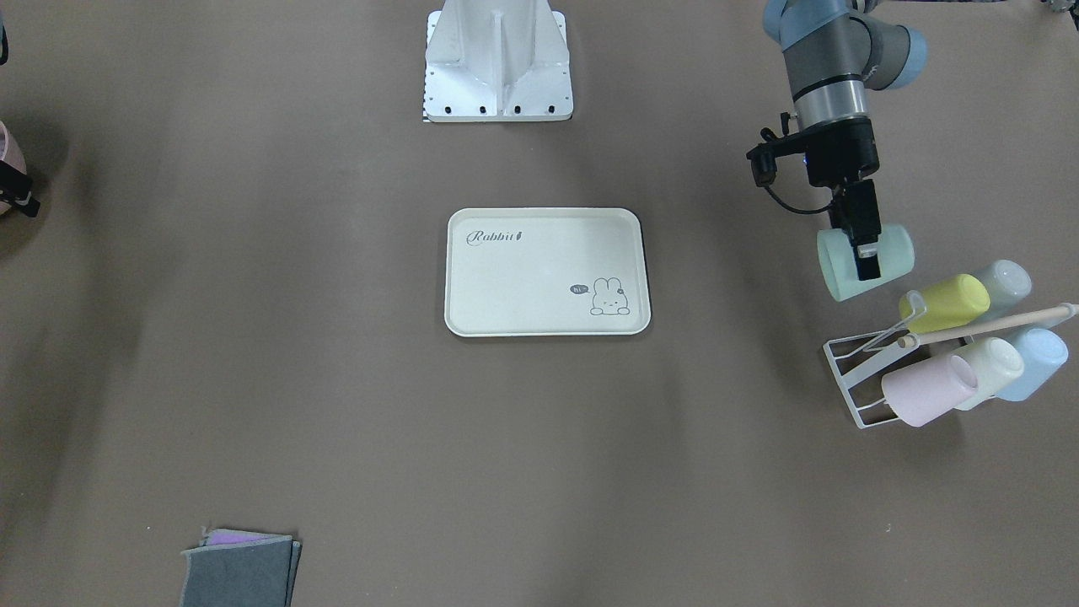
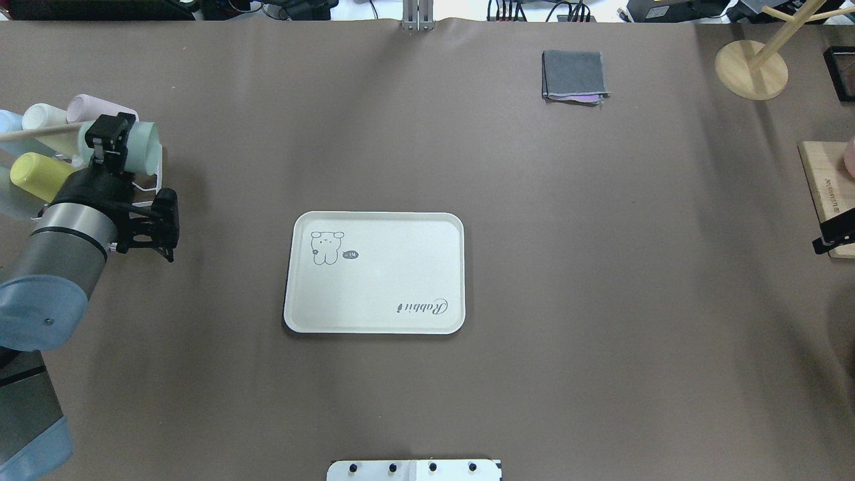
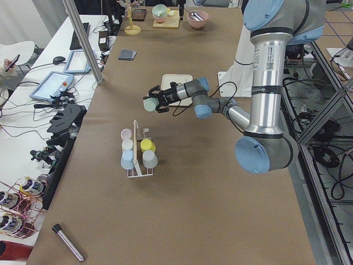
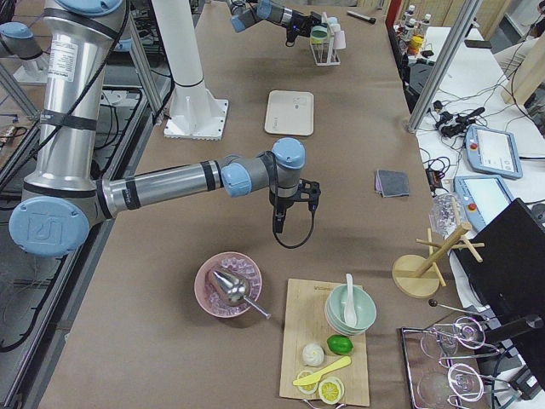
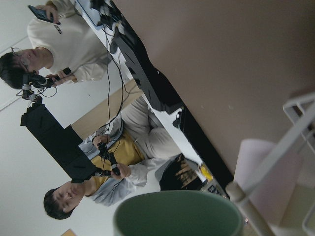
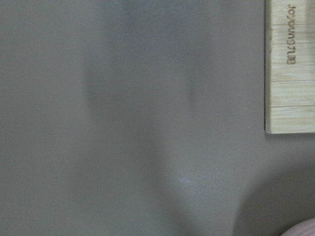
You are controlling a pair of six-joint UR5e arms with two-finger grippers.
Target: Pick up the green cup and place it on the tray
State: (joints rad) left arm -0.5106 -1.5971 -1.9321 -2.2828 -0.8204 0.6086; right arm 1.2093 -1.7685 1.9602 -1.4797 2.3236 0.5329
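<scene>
Brown-papered bench (image 1: pixel 253 379): left claw (image 1: pixel 866 268) clamped on the green cup (image 1: pixel 839 270), held upside down well off the robot-left end of the tray (image 1: pixel 523 287), so I'd swing across high, turn it upright over the tray's bare middle, lower to contact before releasing.

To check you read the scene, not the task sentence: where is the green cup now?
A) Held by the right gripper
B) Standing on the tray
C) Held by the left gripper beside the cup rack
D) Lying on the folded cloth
C: the left gripper is clamped on the green cup, which is upside down beside the cup rack, well apart from the tray.
</scene>
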